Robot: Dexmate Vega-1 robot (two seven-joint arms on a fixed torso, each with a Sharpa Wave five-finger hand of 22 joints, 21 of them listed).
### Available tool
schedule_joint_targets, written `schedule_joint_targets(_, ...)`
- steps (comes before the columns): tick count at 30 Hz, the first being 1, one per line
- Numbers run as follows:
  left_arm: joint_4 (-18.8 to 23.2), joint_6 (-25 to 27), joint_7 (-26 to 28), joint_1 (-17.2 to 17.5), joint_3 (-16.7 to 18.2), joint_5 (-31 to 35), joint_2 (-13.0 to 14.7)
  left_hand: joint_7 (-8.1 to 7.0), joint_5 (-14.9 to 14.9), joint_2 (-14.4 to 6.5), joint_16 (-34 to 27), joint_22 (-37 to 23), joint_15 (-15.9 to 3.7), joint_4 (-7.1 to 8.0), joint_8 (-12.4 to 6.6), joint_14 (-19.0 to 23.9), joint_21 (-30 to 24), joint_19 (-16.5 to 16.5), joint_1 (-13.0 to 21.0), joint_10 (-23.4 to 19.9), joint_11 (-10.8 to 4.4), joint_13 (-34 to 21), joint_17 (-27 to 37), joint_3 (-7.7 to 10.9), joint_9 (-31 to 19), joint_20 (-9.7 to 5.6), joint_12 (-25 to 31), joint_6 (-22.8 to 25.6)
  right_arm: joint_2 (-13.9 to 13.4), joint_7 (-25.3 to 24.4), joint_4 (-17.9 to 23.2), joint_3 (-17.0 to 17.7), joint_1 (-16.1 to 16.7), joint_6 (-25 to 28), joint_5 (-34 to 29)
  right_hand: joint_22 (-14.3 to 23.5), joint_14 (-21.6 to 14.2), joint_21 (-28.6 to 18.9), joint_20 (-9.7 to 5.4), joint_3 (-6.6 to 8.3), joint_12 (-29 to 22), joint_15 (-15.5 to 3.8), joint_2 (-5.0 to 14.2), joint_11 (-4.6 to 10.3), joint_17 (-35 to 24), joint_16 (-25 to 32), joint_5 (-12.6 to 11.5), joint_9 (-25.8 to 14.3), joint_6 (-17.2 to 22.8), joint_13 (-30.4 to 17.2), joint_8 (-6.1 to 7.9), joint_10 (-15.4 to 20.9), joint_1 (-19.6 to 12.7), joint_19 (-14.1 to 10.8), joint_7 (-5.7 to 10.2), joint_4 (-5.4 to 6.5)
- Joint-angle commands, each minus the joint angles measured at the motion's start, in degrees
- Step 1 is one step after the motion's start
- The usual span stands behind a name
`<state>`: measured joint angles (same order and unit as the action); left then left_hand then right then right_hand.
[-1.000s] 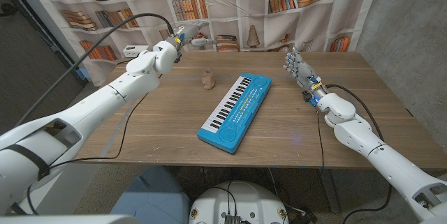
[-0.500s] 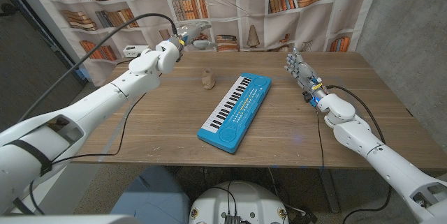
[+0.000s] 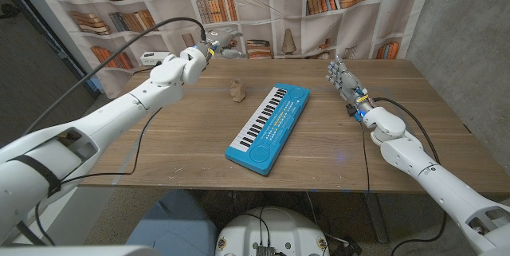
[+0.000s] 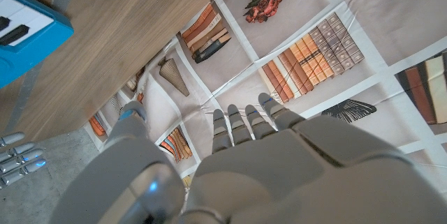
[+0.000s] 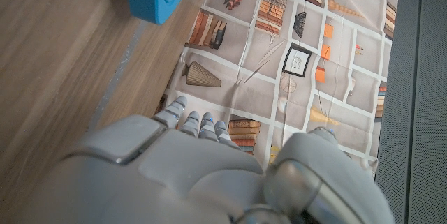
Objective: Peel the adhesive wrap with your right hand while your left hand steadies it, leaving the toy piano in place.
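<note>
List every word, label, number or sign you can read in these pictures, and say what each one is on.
None can be read.
Piano: any marks by its keys and round speaker are too small to read.
Bookshelf backdrop: the printed book spines are too blurred to read.
Framed print on the backdrop: a dark figure, no legible text.
Left robot hand and right robot hand: no legible label.

You have one blue toy piano [image 3: 269, 128] on the one wooden table [image 3: 183, 140], and one small brown wrap [image 3: 237, 89] beside it. You see two robot hands: the left hand [image 3: 220, 37] and the right hand [image 3: 339, 76].
</note>
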<state>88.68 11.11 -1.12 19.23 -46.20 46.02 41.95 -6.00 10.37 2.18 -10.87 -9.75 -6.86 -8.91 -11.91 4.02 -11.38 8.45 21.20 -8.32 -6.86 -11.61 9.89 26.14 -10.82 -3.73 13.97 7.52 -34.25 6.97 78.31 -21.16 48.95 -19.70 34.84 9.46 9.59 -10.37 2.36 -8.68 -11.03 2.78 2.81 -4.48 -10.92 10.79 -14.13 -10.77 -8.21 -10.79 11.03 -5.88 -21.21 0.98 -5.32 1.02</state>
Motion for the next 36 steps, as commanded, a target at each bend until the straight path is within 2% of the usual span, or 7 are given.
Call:
schedule_joint_targets(1, -1.3, -1.3, -1.9, -1.8, -2.2, 5.4, -0.1, -0.05, -0.1, 0.3, -0.7, -0.2, -0.30, 0.07, -0.63, 1.8, -1.0, 2.3, 0.6, -1.8, -0.74, -0.4, 0.2, -0.38, -0.4, -0.14, 0.8, 1.4, -0.4, -0.4, -0.1, 0.2, 0.2, 0.4, -0.1, 0.2, 2.6, 0.0, -0.03, -0.11, -0.2, -0.28, -0.03, 0.13, -0.2, 0.0, 0.2, -0.2, -0.4, -0.2, 0.08, -0.4, -0.7, 0.3, 0.18, -0.24)
schedule_joint_targets(7, -2.0, -1.8, -2.5, -2.2, -2.2, 6.0, -0.7, -0.26, -0.1, 0.0, -1.1, -0.4, -1.06, 0.07, -1.08, 4.2, -1.3, 4.2, 1.2, -3.6, -1.44, -0.8, 0.3, -0.42, -0.6, 0.36, 1.4, 3.1, -0.6, -0.6, -0.2, 0.3, 0.4, 0.6, -0.1, 0.2, 2.6, -0.1, -0.02, -0.10, -0.2, -0.27, 0.00, 0.17, -0.2, 0.1, 0.3, -0.2, -0.4, -0.2, 0.11, -0.5, -0.8, 0.4, 0.24, -0.29)
schedule_joint_targets(15, -2.8, -2.6, -3.1, -2.7, -2.8, 6.8, -1.5, -1.20, -0.1, 0.0, -1.6, -1.0, -1.46, 0.01, -1.45, 8.4, -4.0, 12.6, 2.5, -4.3, -1.37, -1.7, 0.5, -0.68, -1.0, 3.01, 1.8, 5.2, -0.8, -1.5, -0.2, 0.6, 0.9, 0.3, -0.4, 0.2, 2.6, -0.1, -0.05, -0.10, -0.2, -0.34, 0.03, 0.19, -0.2, 0.2, 0.3, -0.2, -0.4, -0.2, 0.14, -0.5, -0.8, 0.3, 0.31, -0.35)
schedule_joint_targets(19, -3.0, -2.5, -3.2, -2.7, -2.5, 6.3, -1.9, -0.85, 0.1, -3.8, -1.4, -1.2, -1.45, -0.58, -1.45, 9.3, -4.6, 14.6, 6.4, -4.4, -0.60, -2.2, 0.5, 1.47, -1.2, 2.26, 1.8, 5.6, -1.0, -1.5, 0.0, 0.9, 1.2, 0.2, -0.4, 0.2, 2.5, -0.1, -0.05, -0.10, -0.2, -0.33, 0.05, 0.21, -0.2, 0.2, 0.3, -0.3, -0.3, -0.2, 0.15, -0.5, -0.9, 0.3, 0.29, -0.38)
schedule_joint_targets(22, -3.1, -2.5, -2.8, -2.7, -2.7, 6.7, -2.0, -1.38, -0.1, -3.8, -1.3, -1.1, -2.19, -1.17, -1.91, 10.1, -4.4, 14.9, 8.4, -5.5, -0.62, -2.5, 0.5, 1.76, -1.3, -0.36, 2.2, 7.2, -1.3, -1.7, 0.3, 1.0, 1.5, 0.4, -0.3, 0.2, 2.6, -0.1, -0.05, -0.11, -0.2, -0.25, 0.05, 0.20, -0.2, 0.2, 0.3, -0.3, -0.3, -0.2, 0.16, -0.5, -0.9, 0.3, 0.31, -0.39)
schedule_joint_targets(26, -3.1, -2.9, -2.8, -2.9, -3.0, 7.4, -1.9, -1.40, -0.5, -4.0, -2.0, -0.9, -2.86, -1.08, -3.04, 13.2, -4.6, 17.1, 11.1, -9.0, -0.93, -3.1, 0.7, 1.46, -1.5, -1.43, 3.5, 11.0, -1.4, -2.0, 0.6, 1.2, 2.0, 0.4, -0.2, 0.2, 2.6, -0.2, -0.03, -0.12, -0.2, -0.26, 0.05, 0.25, -0.2, 0.2, 0.4, -0.3, -0.3, -0.2, 0.18, -0.5, -0.9, 0.3, 0.28, -0.42)
schedule_joint_targets(36, -2.6, -2.0, -8.0, -3.7, -3.1, 6.8, -2.3, -1.44, -0.6, -3.1, -3.0, -1.0, -3.74, -0.90, -4.02, 16.6, -5.1, 19.4, 12.9, -11.6, -1.50, -3.8, 1.0, 0.20, -1.7, -1.46, 4.4, 14.0, -1.6, -2.1, 0.9, 1.5, 2.5, 0.5, 0.2, 0.2, 2.5, -0.2, -0.05, -0.21, -0.3, -0.35, 0.06, 0.30, -0.2, 0.3, 0.4, -0.3, -0.2, -0.2, 0.22, -0.5, -0.7, 0.2, 0.42, -0.36)
